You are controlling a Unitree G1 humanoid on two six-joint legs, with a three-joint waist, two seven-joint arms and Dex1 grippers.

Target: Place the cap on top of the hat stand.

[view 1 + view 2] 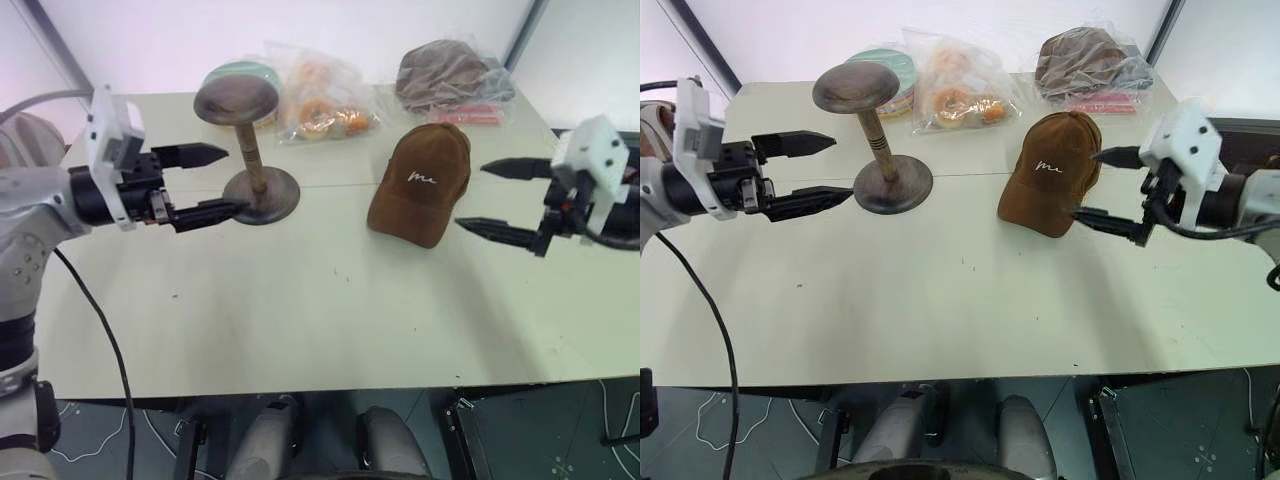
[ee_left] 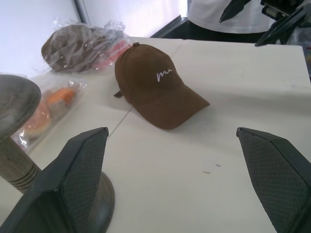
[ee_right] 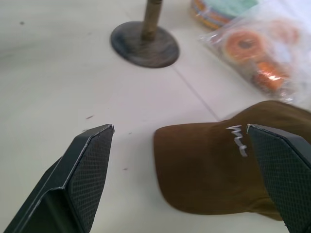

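Cap: the brown cap [image 1: 422,180] sits on the bench [image 1: 300,310], right of centre, brim towards the robot, white script on its front facing up and plain to read.
Hat stand: the hat stand [image 1: 246,150] is upright on its round base, left of the cap and well apart from it, its domed top disc bare.
Left gripper: the left gripper [image 1: 215,182] hangs wide open with nothing between its fingers, level, left of the stand and well above its base; the lower fingertip overlaps the base edge in the head views, but does not touch it.
Left wrist view: the stand is cut off at the edge, just part of the disc, post and base showing past one black finger [image 2: 73,187].
Right gripper: the right gripper [image 1: 1102,186] is spread wide too, empty, well above the table to the cap's right; the tips are clear of the crown.
Right wrist view: the brim lies between the two fingers, one finger [image 3: 282,170] covering part of the crown.
Back of bench: a bag of orange rings [image 1: 322,105], a green round disc [image 1: 250,75] half hidden behind the stand's top, and a grey-brown hat in clear plastic [image 1: 445,72], contents blurred by the wrap.
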